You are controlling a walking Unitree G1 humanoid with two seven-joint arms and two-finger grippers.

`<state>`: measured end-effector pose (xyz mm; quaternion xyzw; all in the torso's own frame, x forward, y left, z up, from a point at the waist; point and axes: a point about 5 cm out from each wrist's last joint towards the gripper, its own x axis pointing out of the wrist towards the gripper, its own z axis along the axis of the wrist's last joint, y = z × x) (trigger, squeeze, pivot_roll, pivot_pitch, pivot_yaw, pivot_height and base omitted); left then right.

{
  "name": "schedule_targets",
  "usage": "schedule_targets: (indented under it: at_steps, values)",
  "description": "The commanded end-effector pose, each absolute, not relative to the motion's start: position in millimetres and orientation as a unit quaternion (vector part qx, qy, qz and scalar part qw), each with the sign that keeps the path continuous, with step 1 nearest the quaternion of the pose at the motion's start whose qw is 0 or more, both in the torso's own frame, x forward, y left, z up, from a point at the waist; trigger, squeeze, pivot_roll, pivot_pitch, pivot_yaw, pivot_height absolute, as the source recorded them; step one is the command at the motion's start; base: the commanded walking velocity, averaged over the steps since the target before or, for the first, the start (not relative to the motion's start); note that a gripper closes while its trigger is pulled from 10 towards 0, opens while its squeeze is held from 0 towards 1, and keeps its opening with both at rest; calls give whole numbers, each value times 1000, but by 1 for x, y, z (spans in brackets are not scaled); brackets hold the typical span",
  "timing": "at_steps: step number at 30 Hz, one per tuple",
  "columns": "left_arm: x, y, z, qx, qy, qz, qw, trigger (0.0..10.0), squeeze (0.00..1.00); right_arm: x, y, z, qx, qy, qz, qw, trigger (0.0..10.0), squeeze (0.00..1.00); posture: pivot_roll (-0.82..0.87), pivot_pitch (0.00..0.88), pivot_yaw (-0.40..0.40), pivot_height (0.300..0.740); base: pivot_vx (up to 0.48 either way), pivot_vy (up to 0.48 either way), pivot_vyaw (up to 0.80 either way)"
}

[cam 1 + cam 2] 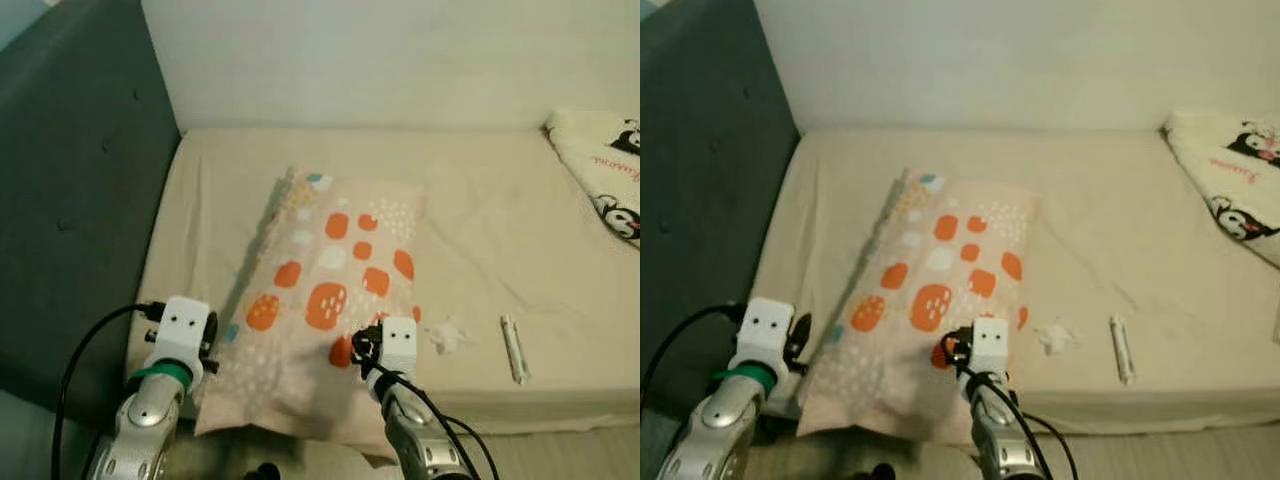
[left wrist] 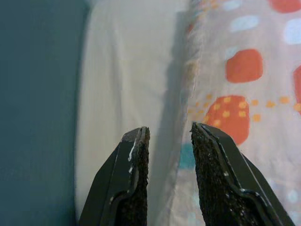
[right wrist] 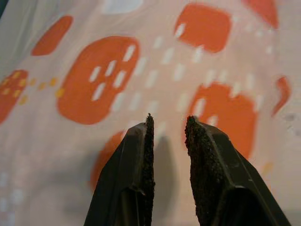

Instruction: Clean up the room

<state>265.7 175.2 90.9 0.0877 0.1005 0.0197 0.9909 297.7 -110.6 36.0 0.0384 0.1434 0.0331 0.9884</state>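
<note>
You have the pillow [image 1: 330, 290] lying mid-bed [image 1: 480, 210], its near end overhanging the front edge. Your left hand [image 2: 169, 136] sits at the pillow's seven o'clock edge, fingers narrowly parted, gripping nothing. Your right hand [image 3: 167, 125] hovers over the pillow's five o'clock corner, fingers narrowly parted too. At three o'clock from it lie a crumpled tissue [image 1: 450, 336] and a small white tube [image 1: 513, 348].

Bare mattress [image 1: 480, 200] right of pillow [image 1: 330, 290]

Orange-spotted pillow [image 1: 325, 290] flat on bed [image 1: 480, 220], w/ tissue [image 1: 450, 336].
</note>
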Motion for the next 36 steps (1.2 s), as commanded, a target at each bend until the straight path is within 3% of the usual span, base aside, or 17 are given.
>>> schedule_targets:
  at_steps: [1, 20, 27, 36]
  values:
    - [262, 178, 86, 81, 107, 31, 990, 10000, 0, 295, -113, 34, 30, 143, 29, 989, 10000, 0, 92, 129, 88, 721, 0, 0, 0]
    - [256, 183, 79, 109, 117, 35, 986, 10000, 0, 301, -112, 39, 28, 140, 38, 989, 10000, 0, 107, 123, 42, 721, 0, 0, 0]
    - [255, 182, 80, 127, 115, 23, 985, 10000, 0, 301, -113, 36, 48, 146, 32, 988, 10000, 0, 119, 121, 39, 701, 0, 0, 0]
    - [254, 193, 82, 109, 107, 35, 988, 10000, 0, 293, -96, 32, 63, 152, 46, 985, 10000, 0, 131, 132, 75, 666, 0, 0, 0]
